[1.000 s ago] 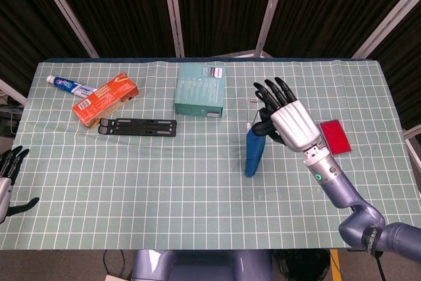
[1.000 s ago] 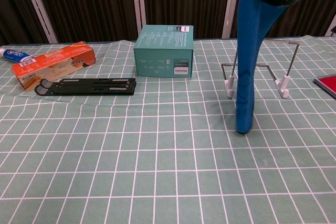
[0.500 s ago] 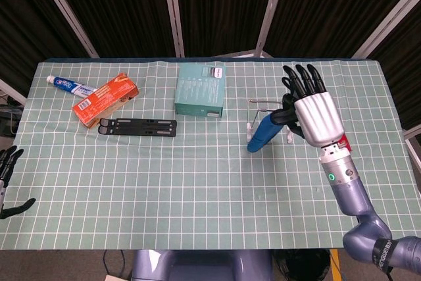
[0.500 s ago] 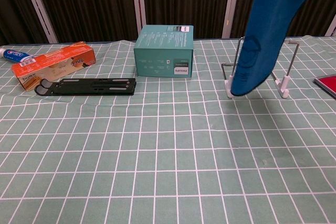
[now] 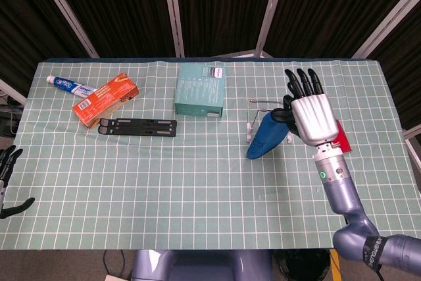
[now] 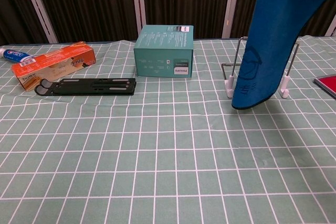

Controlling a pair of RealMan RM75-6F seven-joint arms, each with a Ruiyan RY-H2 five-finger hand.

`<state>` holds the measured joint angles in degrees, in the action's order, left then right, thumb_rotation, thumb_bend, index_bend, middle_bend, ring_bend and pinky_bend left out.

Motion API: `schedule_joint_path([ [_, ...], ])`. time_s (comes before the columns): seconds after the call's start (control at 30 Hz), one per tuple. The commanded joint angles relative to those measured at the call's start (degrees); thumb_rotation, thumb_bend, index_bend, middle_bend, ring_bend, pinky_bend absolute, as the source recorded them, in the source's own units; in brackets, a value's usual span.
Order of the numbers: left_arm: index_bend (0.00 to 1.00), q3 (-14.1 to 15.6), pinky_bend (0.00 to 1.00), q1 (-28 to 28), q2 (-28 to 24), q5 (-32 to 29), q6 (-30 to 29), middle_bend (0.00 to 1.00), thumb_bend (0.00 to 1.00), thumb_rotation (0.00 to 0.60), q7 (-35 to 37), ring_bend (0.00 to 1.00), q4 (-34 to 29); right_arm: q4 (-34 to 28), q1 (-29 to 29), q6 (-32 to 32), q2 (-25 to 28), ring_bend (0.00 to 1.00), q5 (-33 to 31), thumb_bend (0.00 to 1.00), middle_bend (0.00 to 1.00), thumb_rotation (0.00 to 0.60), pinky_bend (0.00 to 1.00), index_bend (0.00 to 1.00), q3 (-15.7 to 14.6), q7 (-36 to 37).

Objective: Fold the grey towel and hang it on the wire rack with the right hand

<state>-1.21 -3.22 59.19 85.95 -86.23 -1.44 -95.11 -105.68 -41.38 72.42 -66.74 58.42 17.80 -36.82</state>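
The folded towel (image 5: pixel 266 135) looks blue here and hangs from my right hand (image 5: pixel 312 115), which grips its upper end above the table. In the chest view the towel (image 6: pixel 270 40) hangs clear of the cloth, right in front of the wire rack (image 6: pixel 229 81) and covering most of it. From the head view the rack (image 5: pixel 252 114) shows just left of the hand, with the towel's lower end in front of it. My left hand (image 5: pixel 6 179) is at the table's near left edge, fingers apart and holding nothing.
A teal box (image 5: pixel 201 89) stands left of the rack. Further left lie a black folding stand (image 5: pixel 138 126), an orange carton (image 5: pixel 105 99) and a toothpaste tube (image 5: pixel 69 86). A red flat object (image 5: pixel 341 139) peeks out from behind my right hand.
My right hand lifted the towel off the cloth and carried it right and back, to the front of the rack. The left hand stayed about where it was.
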Motion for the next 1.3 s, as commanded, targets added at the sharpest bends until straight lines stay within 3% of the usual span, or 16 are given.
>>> schedule_joint_path([
  [0.03,0.00,-0.12,0.00,-0.13,0.14,-0.38,0.35,0.00,0.00,0.600,-0.12,0.00,0.21,2.94,-2.06,-0.59,-2.96,0.00,-3.96,0.41,0.05,0.600,0.05,0.77,0.75,-3.23],
  [0.4,0.00,-1.00,0.00,-0.84,0.65,-3.26,2.61,0.00,0.00,0.600,-0.06,0.00,1.39,13.28,-6.00,-3.75,-7.77,0.00,-8.32,0.41,0.05,0.600,0.05,0.78,1.95,-4.05],
  [0.6,0.00,-1.23,0.00,-1.20,1.12,-4.09,3.43,0.00,0.00,0.600,-0.92,0.00,1.58,16.95,-8.53,-2.21,-10.71,0.00,-14.59,0.42,0.05,0.600,0.07,0.79,5.09,-6.67],
  [0.8,0.00,-1.20,0.00,-1.30,1.08,-4.34,3.89,0.00,0.00,0.600,-0.66,0.00,1.57,13.25,-8.03,-0.71,-8.49,0.00,-16.93,0.42,0.06,0.600,0.08,0.77,6.13,-7.47],
  [1.17,0.00,-0.41,0.00,-0.84,0.38,-1.70,2.49,0.00,0.00,0.600,0.66,0.00,0.92,-0.54,-2.74,5.73,-0.42,0.00,-14.57,0.42,0.06,0.600,0.08,0.78,3.15,-9.42],
  [1.3,0.00,-0.34,0.00,-0.88,0.28,-1.25,2.35,0.00,0.00,0.600,0.86,0.00,0.83,-3.49,-2.24,7.14,0.57,0.00,-15.11,0.42,0.06,0.600,0.08,0.84,2.41,-11.30],
])
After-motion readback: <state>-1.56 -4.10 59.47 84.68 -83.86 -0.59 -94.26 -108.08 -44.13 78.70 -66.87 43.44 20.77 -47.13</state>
